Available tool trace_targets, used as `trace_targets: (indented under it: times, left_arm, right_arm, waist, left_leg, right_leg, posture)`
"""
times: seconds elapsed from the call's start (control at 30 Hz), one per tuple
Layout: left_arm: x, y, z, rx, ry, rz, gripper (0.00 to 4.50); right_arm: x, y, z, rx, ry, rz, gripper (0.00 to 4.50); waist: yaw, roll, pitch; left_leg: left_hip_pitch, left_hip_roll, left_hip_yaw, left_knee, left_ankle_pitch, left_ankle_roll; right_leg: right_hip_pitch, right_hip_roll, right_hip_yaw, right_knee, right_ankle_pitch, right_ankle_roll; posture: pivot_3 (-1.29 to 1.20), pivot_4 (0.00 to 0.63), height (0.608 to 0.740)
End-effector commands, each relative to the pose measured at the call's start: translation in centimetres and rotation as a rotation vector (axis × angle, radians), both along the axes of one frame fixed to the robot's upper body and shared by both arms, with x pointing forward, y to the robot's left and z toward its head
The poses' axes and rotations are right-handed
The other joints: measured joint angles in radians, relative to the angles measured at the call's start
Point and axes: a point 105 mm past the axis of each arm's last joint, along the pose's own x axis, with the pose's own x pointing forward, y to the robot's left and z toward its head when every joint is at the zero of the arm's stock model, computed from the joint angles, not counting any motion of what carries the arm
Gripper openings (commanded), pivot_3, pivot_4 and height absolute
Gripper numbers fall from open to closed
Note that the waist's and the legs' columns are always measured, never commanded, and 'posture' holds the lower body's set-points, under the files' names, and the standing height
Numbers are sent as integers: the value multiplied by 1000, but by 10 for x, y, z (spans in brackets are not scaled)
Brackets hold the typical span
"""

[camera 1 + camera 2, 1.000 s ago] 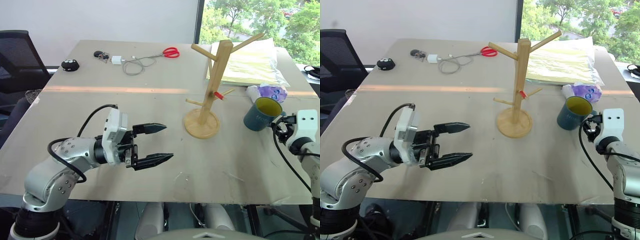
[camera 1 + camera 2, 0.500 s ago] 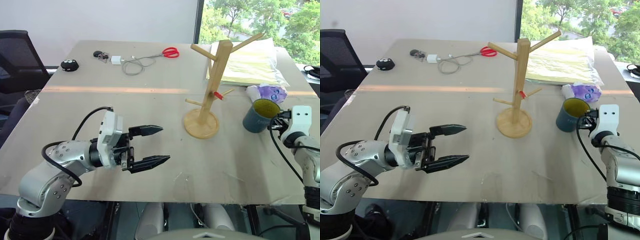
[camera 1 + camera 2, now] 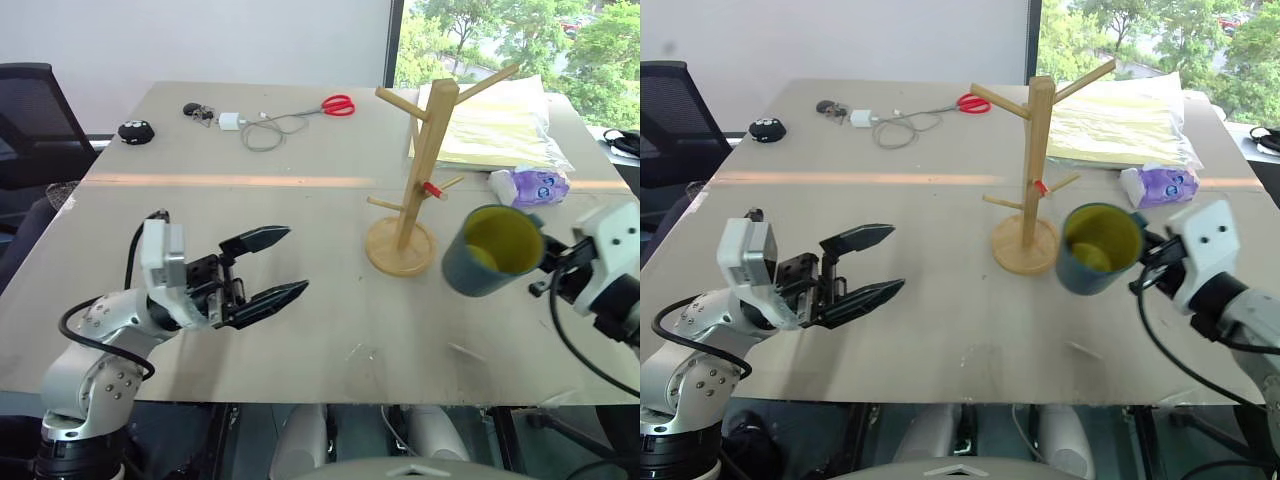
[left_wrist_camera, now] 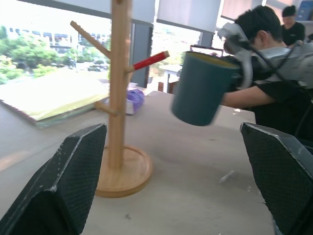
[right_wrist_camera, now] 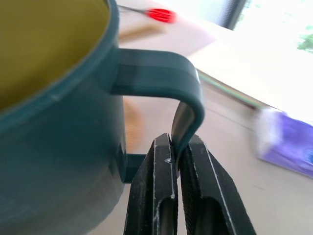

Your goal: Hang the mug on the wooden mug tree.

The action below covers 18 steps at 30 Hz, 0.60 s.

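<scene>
Right gripper pinched shut on the mug's loop handle, fingers clamped on the handle's outer bar as the right wrist view shows; the mug is clear of the table, tipped so its yellow-green mouth faces back toward me and slightly up. Wooden mug tree stands just beside the mug on my left and a little farther out, its disc base near the mug's lower rim but apart from it. Post is upright; pegs angle up and outward. The short red-tipped peg and a longer high branch point toward my right side, the side the mug is on. Handle sits on the mug's far right, away from the post, with my fingers occupying part of the loop. My judgement: the hang depends on turning the handle's opening toward a right-side peg and lifting above its tip; the body of the mug now lies between handle and tree. Left gripper spread wide, empty, hovering well apart on the tree's other side, farther from the mug.
</scene>
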Motion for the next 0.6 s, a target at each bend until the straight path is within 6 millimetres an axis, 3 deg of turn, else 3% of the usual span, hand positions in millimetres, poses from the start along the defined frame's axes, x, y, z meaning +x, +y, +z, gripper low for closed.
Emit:
trace_targets:
  times: [0.03, 0.3, 0.57, 0.6]
  left_arm:
    - [-2, 13, 0, 16, -31, -4, 4500]
    - [4, 5, 1, 24, -24, -13, 4500]
    - [1, -1, 0, 15, -22, 15, 4500]
    - [1, -2, 0, 14, -21, 18, 4500]
  right_arm:
    - [-4, 25, 13, -23, -48, 23, 46]
    - [12, 45, 27, -74, -81, -19, 46]
    - [41, 59, 44, -67, -71, -62, 46]
    - [43, 62, 44, -68, -63, -58, 293]
  waist:
    - [-1, 0, 0]
    - [5, -1, 0]
    - [-7, -1, 0]
    - [-11, -1, 0]
  left_leg:
    - [0, 0, 0, 1, 0, 0]
    - [-3, -2, -1, 0, 2, -4]
    - [-4, -2, -1, 0, 2, -4]
    - [-4, -2, -1, 0, 2, -4]
  right_leg:
    - [0, 0, 0, 0, 0, 0]
    - [-1, -2, 0, -1, 0, -1]
    - [-1, -2, 0, -1, 0, -1]
    - [-2, -2, 0, -1, 0, -1]
  posture:
    - [0, 150, 740]
    - [0, 150, 740]
    - [0, 150, 740]
    - [0, 150, 740]
